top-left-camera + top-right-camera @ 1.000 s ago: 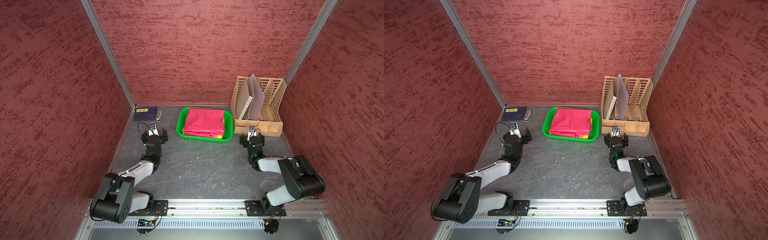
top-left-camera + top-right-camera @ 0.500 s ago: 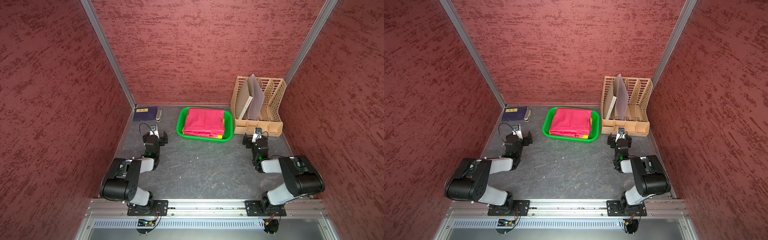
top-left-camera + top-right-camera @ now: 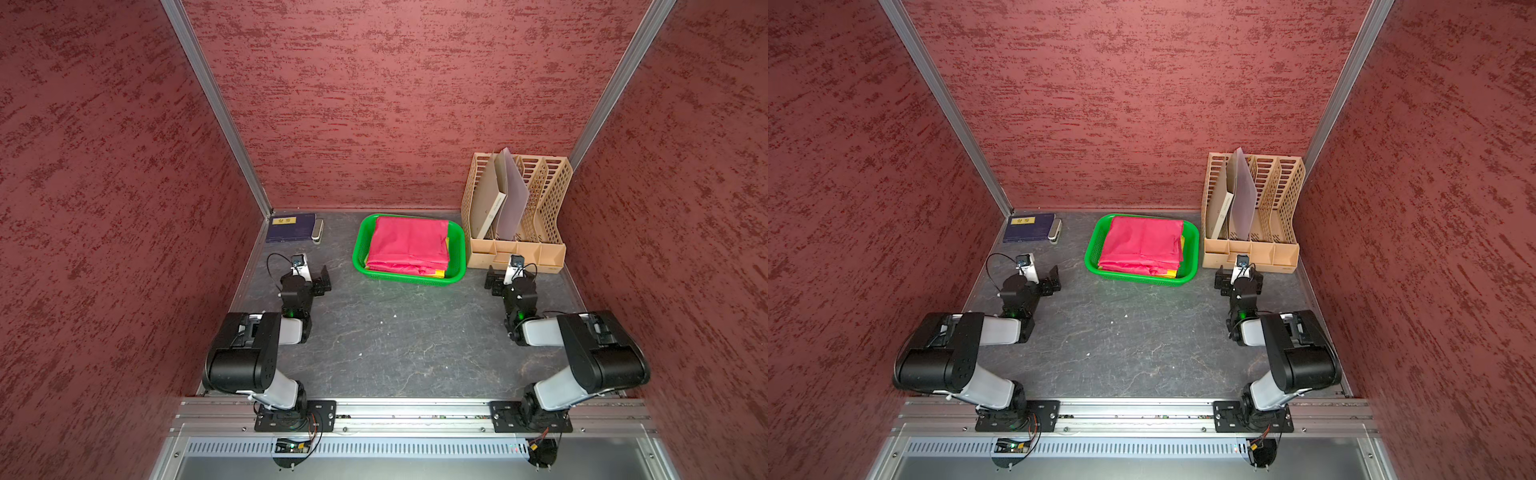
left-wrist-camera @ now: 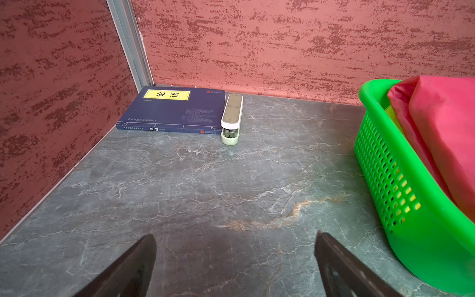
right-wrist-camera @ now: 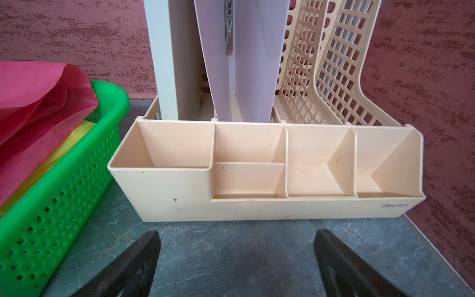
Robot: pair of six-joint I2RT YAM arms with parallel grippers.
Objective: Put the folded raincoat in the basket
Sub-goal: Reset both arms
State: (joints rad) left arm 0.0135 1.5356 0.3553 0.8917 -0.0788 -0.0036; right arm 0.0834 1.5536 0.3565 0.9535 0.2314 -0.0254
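Note:
The folded raincoat [image 3: 409,245] [image 3: 1142,245], pink-red with a yellow layer showing at its edge, lies inside the bright green mesh basket [image 3: 359,257] [image 3: 1090,257] at the back middle. My left gripper [image 3: 311,271] [image 4: 235,235] rests low over the table to the left of the basket, open and empty. The basket wall [image 4: 385,167] and raincoat [image 4: 442,123] show at the side of the left wrist view. My right gripper [image 3: 508,277] [image 5: 237,232] stands open and empty to the basket's right. The right wrist view shows the basket [image 5: 64,205] and raincoat [image 5: 33,102].
A beige lattice file rack [image 3: 536,208] [image 5: 257,180] with folders stands at the back right, just ahead of my right gripper. A dark blue book [image 3: 289,226] [image 4: 174,110] and a pale stapler [image 3: 317,230] [image 4: 231,115] lie in the back left corner. Red walls close three sides.
The left arm has folded back, its elbow drawn in and raised toward the front rail. The left gripper has sunk lower and the right stays almost where it was, both still open. Raincoat and basket have not moved.

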